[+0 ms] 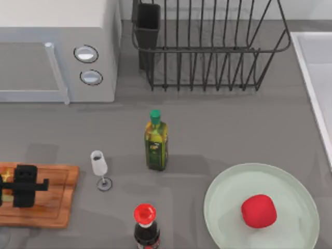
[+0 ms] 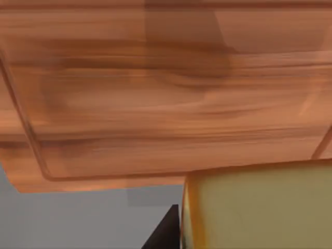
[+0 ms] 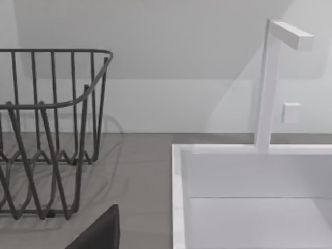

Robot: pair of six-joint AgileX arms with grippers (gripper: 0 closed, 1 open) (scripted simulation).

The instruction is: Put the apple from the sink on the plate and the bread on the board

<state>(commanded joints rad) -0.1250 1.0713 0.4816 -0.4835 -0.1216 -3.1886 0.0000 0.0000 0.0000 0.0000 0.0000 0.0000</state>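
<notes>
The red apple point(image 1: 258, 211) lies on the pale mint plate point(image 1: 220, 181) at the front right. At the front left sits the brown wooden board point(image 1: 54, 199), and my left gripper point(image 1: 23, 185) hangs over its left part. In the left wrist view the yellow bread point(image 2: 259, 207) with its golden crust is held close, a dark finger point(image 2: 163, 236) against its side, above the board point(image 2: 155, 104). The white sink point(image 1: 311, 72) runs along the right edge. From the right wrist view, a dark part of my right gripper point(image 3: 98, 233) faces the sink point(image 3: 179, 197).
A microwave point(image 1: 57, 52) stands at the back left, with a wire dish rack point(image 1: 207, 46) behind the middle. An olive oil bottle point(image 1: 156, 145), a wine glass point(image 1: 99, 168) and a dark red-capped bottle point(image 1: 146, 223) stand mid-table. A white faucet point(image 3: 270, 83) rises behind the sink.
</notes>
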